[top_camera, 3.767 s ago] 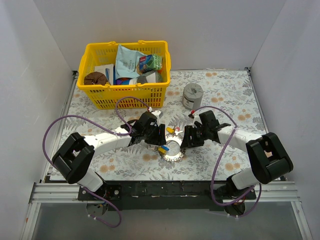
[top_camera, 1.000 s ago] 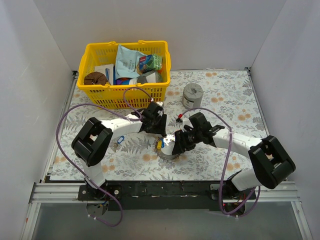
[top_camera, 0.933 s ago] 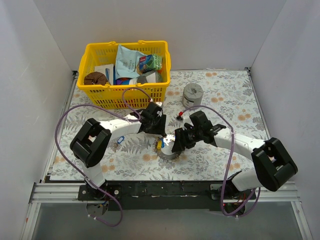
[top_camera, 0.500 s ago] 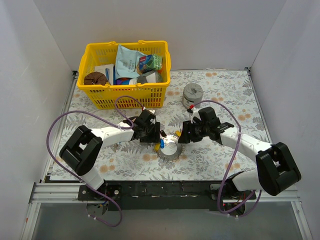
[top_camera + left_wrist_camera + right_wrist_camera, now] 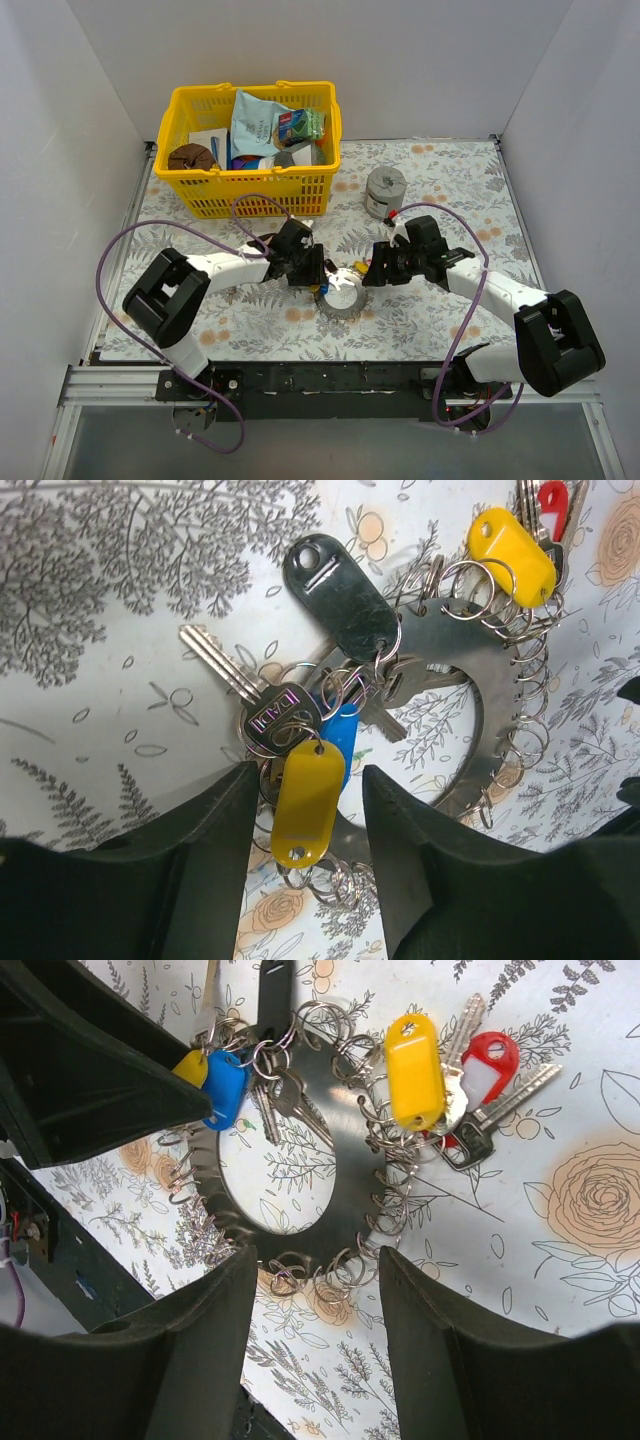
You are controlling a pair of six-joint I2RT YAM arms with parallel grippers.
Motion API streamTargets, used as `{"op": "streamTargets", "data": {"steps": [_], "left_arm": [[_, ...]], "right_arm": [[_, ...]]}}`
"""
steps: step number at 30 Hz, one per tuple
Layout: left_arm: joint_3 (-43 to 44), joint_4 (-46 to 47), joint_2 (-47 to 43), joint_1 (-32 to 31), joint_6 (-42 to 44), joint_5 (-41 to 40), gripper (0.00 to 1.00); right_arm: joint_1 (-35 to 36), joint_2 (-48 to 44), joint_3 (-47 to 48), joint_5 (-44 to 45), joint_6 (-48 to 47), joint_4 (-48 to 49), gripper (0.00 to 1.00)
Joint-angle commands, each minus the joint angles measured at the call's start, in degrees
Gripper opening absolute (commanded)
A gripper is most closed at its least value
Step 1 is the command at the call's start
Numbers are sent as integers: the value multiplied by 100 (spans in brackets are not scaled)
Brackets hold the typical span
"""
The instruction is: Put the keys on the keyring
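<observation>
The left hand (image 5: pixel 308 776) has its jaws apart and holds nothing. In its wrist view the two fingers rise from the bottom edge either side of a yellow tag (image 5: pixel 305 800). That tag lies knotted with a blue tag (image 5: pixel 341 738), a bare silver key (image 5: pixel 228 667) and a black tag (image 5: pixel 338 593) at mid-frame. Whether the fingers touch the worktop (image 5: pixel 100 610) I cannot tell. The right hand (image 5: pixel 315 1258) is likewise spread and empty, over the lower rim of the keyring (image 5: pixel 352 1175). The keyring lies flat on the worktop at the centre of the top view, between the two hands. A second yellow tag (image 5: pixel 415 1068) and a red-and-white key (image 5: pixel 485 1065) rest at its upper right edge in the right wrist view. Small wire loops (image 5: pixel 530 660) fringe the whole rim.

The main hazard, as I judge it, is that nothing pins the keyring. If the left hand closes on the yellow tag and lifts, the linked cluster would likely drag the ring across the worktop, or pull several keys up at once. A finger could also snag in the wire loops. With both hands so near each other, a misjudged reach may knock them together.
</observation>
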Motion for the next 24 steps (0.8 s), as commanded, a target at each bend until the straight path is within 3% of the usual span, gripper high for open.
{"op": "streamTargets", "data": {"steps": [1, 15, 24], "left_arm": [[297, 32, 224, 54, 182, 37, 43], [1545, -38, 1314, 177, 700, -113, 42], [1283, -56, 656, 177, 744, -446, 50]], "right_arm": [[-42, -98, 6, -68, 15, 111, 60], [-147, -168, 6, 55, -65, 14, 60], [-182, -142, -143, 29, -65, 58, 60]]}}
